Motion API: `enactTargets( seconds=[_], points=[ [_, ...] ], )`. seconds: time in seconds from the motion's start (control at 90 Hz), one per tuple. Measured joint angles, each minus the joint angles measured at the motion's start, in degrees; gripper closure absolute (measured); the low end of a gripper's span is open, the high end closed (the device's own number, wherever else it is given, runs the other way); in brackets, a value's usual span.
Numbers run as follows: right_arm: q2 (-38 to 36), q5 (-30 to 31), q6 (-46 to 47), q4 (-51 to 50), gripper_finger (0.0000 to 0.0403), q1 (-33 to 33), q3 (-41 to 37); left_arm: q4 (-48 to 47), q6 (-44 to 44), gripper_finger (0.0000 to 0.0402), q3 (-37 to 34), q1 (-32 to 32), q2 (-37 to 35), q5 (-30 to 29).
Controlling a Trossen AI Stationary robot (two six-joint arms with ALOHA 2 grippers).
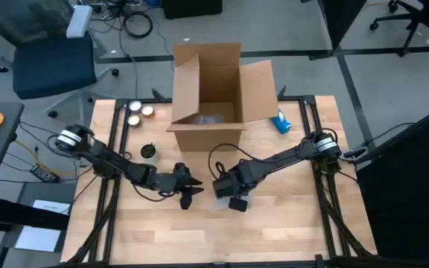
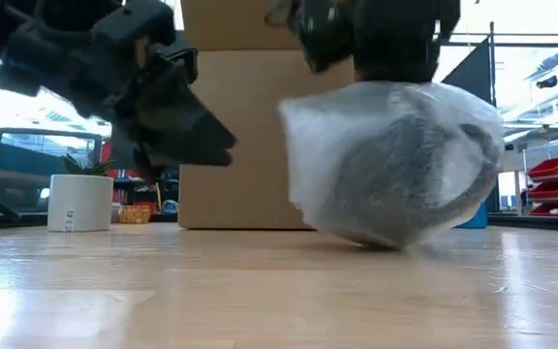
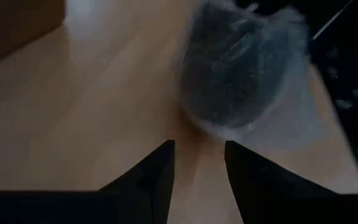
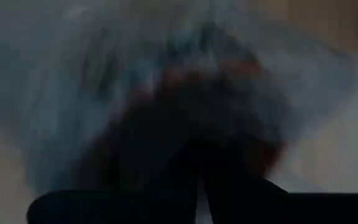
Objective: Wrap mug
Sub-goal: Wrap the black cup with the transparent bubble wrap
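- The left hand [image 1: 188, 191] hovers just above the table [image 1: 274, 223], in front of the cardboard box [image 1: 211, 89] and just beside the mug [image 2: 405, 170]; its two fingers [image 3: 148, 180] stand parted with nothing between them.
- One mug is in play, dark, with its handle [image 2: 478, 160] turned away from the left hand, swathed in one sheet of bubble wrap [image 2: 318, 145]. It sits low at the table, in front of the box.
- It is probably heavy and rigid under the padding, and breakable if dropped. The wrap is soft, slick and loosely gathered, so it may slide over the glaze. The bunched top or the handle side looks the safest hold.
- The right hand [image 1: 226, 186] sits over the bundle from above, closed on the wrap at its top.
- Counted: two arms, one open box, one white pot [image 2: 80, 202] beside the box, and three small tins [image 1: 141, 112] to its left.
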Motion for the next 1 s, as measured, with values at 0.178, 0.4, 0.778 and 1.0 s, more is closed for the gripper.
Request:
enactTargets(
  seconds=[0.178, 0.4, 0.778, 1.0],
  points=[
    [-0.06, -0.38, -1.75, 7.78, 0.0403, -0.18, -1.91, 11.14, -0.31, 0.0275, 4.49, 0.04, 11.31, 1.42],
    [0.04, -2.06, -4.65, 16.44, 0.0403, 1.17, -1.89, 10.2, -0.01, 0.0275, 12.87, -0.15, 21.63, 8.18],
    [-0.78, -2.46, -4.24, 11.56, 0.0403, 3.24, -1.3, 5.15, 0.15, 0.0275, 16.65, 0.17, 23.22, 8.23],
    [-6.06, -2.69, -1.02, 7.01, 0.0403, 5.03, -1.3, 4.65, 1.43, 0.0275, 16.59, 0.9, 23.2, 10.54]
  ],
)
